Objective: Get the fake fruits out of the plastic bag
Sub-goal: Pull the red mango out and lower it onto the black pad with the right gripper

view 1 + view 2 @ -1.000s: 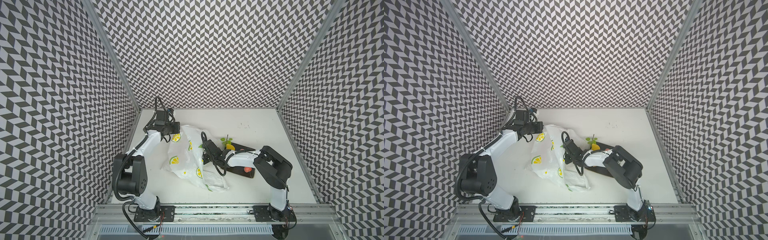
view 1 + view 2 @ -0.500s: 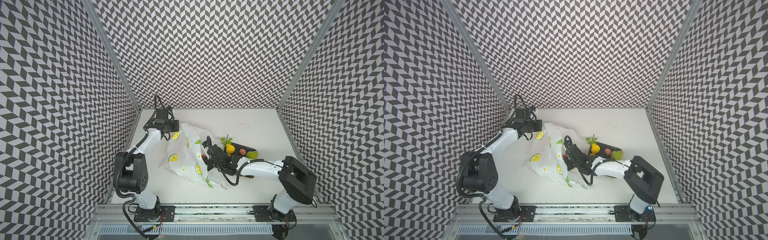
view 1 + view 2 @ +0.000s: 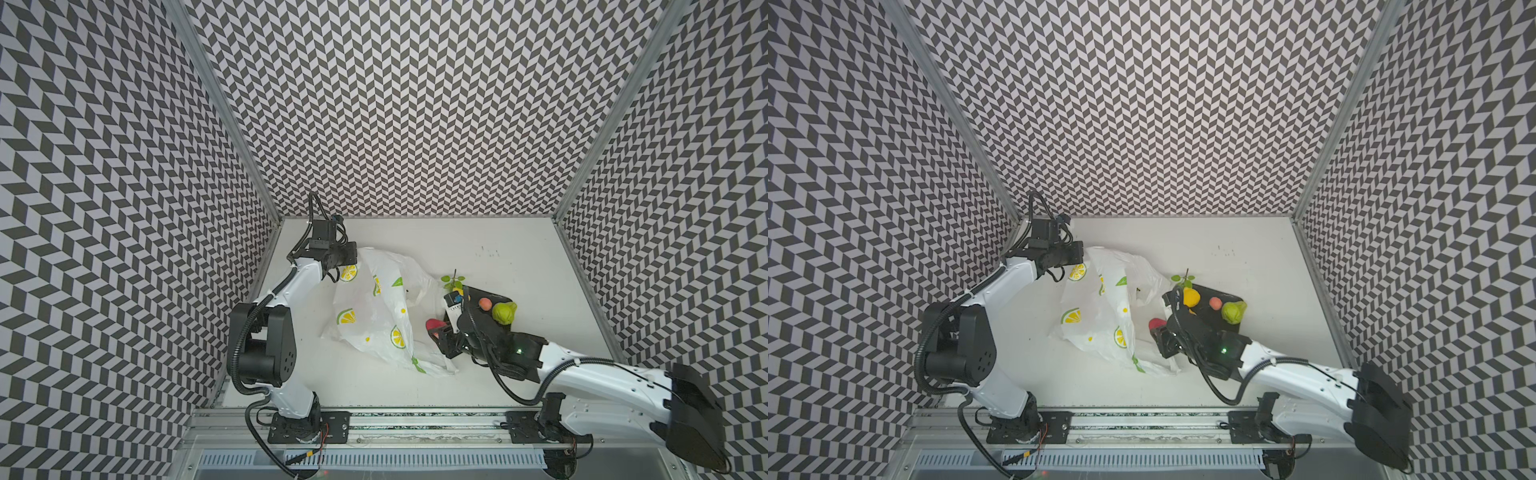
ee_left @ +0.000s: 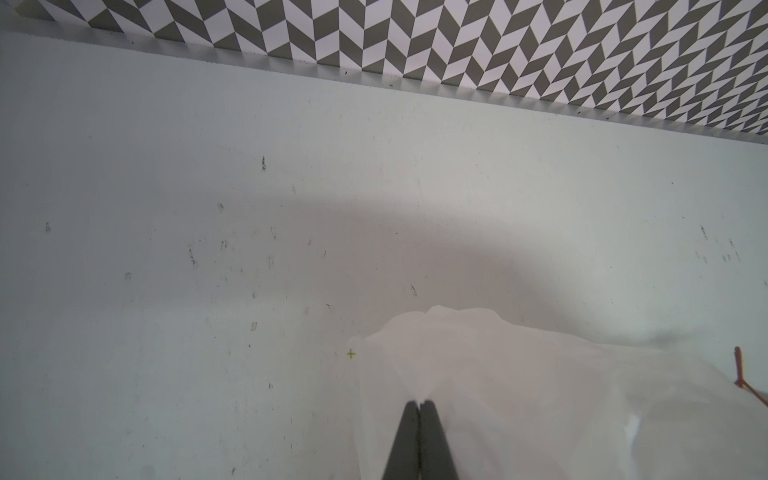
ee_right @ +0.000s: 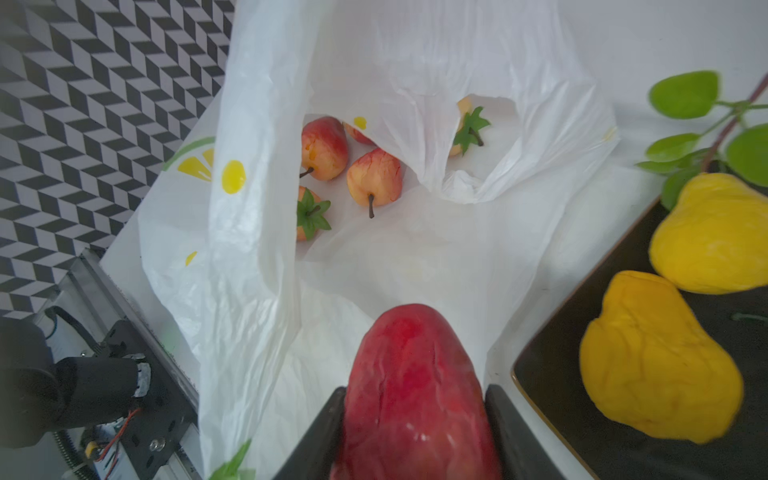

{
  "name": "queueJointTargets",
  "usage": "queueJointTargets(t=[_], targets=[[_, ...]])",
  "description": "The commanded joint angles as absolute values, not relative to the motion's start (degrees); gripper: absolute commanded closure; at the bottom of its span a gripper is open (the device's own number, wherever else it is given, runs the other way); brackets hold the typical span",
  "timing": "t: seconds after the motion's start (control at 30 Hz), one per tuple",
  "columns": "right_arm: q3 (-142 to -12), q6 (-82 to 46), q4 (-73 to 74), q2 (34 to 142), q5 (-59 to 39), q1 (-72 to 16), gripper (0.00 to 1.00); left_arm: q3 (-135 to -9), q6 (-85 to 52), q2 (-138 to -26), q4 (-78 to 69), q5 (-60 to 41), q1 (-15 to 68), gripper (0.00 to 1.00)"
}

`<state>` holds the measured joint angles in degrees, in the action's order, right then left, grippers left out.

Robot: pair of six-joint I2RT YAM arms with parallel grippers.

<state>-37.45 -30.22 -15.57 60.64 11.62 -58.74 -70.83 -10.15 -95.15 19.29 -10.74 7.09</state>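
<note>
The plastic bag (image 3: pixel 374 320) (image 3: pixel 1096 320) lies crumpled mid-table, its mouth facing right. My left gripper (image 3: pixel 353 261) (image 4: pixel 420 402) is shut on the bag's (image 4: pixel 498 395) far upper edge and holds the film up. My right gripper (image 3: pixel 440 332) (image 5: pixel 415 390) is shut on a red fake fruit (image 5: pixel 411 395) (image 3: pixel 1156 323), just outside the bag's mouth. Inside the bag (image 5: pixel 257 208) lie small red-yellow apples (image 5: pixel 374 176) and leafy-topped fruits (image 5: pixel 309 214); others may be hidden under the film.
A dark square plate (image 3: pixel 492 296) (image 5: pixel 552 386) sits right of the bag. It holds two yellow fruits (image 5: pixel 652 357), a pinkish peach (image 3: pixel 1215 303), a green fruit (image 3: pixel 1233 312) and a leafy sprig (image 3: pixel 451 280). Patterned walls enclose the table on three sides.
My right gripper has drawn back out of the bag's mouth toward the table's front, carrying the red fruit. The bag has sagged a little. The left gripper keeps its hold.
</note>
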Motion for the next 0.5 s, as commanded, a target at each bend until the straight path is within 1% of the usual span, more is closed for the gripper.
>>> queueJointTargets(t=[0.0, 0.07, 0.13, 0.23, 0.37, 0.47], targets=[[-35.23, -36.70, -23.71, 53.09, 18.53, -58.89, 0.55, -70.40, -10.54, -94.91, 17.80, -11.92, 6.95, 1.00], [-32.40, -40.04, -25.38, 48.52, 22.99, -58.84, 0.54, -70.31, -10.72, -94.75, 17.59, -12.38, 7.01, 1.00], [-30.75, -42.42, -27.64, 45.31, 24.99, -57.01, 0.55, -70.48, -10.72, -94.71, 17.58, -12.66, 6.94, 1.00], [-28.76, -45.61, -29.05, 43.17, 25.42, -53.50, 0.54, -70.32, -10.90, -94.45, 17.51, -13.09, 6.95, 1.00], [-25.15, -48.31, -27.44, 40.69, 24.52, -48.96, 0.54, -70.40, -10.90, -94.11, 17.51, -13.40, 7.01, 1.00], [-23.78, -48.32, -24.39, 42.19, 22.48, -46.23, 0.53, -70.58, -11.07, -93.99, 17.54, -14.22, 6.99, 1.00]])
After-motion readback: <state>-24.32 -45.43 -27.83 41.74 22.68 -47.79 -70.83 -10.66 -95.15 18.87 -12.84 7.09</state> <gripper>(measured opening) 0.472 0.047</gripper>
